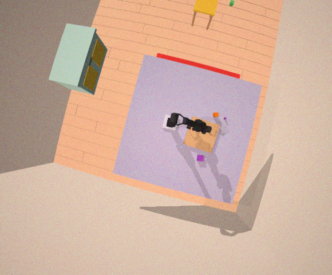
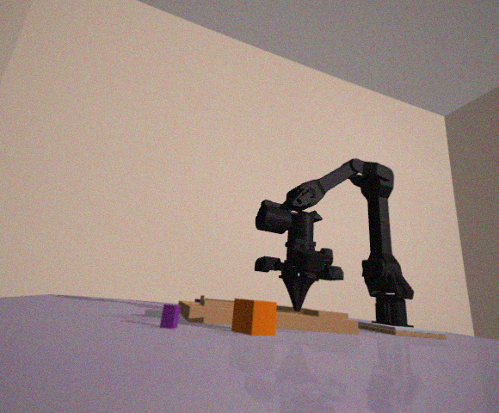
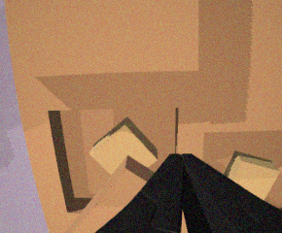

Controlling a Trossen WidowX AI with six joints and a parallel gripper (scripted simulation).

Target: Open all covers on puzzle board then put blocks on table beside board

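The wooden puzzle board [image 1: 204, 145] [image 2: 329, 323] lies in front of the arm's base. My gripper [image 2: 298, 310] [image 3: 180, 165] is shut and empty, its tips pointing down low over the board. In the wrist view a raised wooden panel [image 3: 102, 39] lies beyond the tips, and a slanting wooden piece [image 3: 99, 199] partly overlaps a pale diamond-shaped patch [image 3: 119, 150]. A second pale patch [image 3: 253, 177] is at right, partly behind a finger. I cannot tell whether these patches are blocks or well floors. An orange block [image 1: 215, 114] [image 2: 254, 317] and a small purple block [image 1: 224, 118] [image 2: 169, 316] rest off the board.
A larger purple block [image 1: 200, 157] lies beside the opposite board edge, on the lilac table [image 1: 148, 118] [image 2: 107, 364]. A small upright knob [image 2: 202, 299] stands on the board. A red bar [image 1: 198, 65] runs along the table's far edge. A cabinet [image 1: 72, 54] and yellow chair [image 1: 206, 6] stand away.
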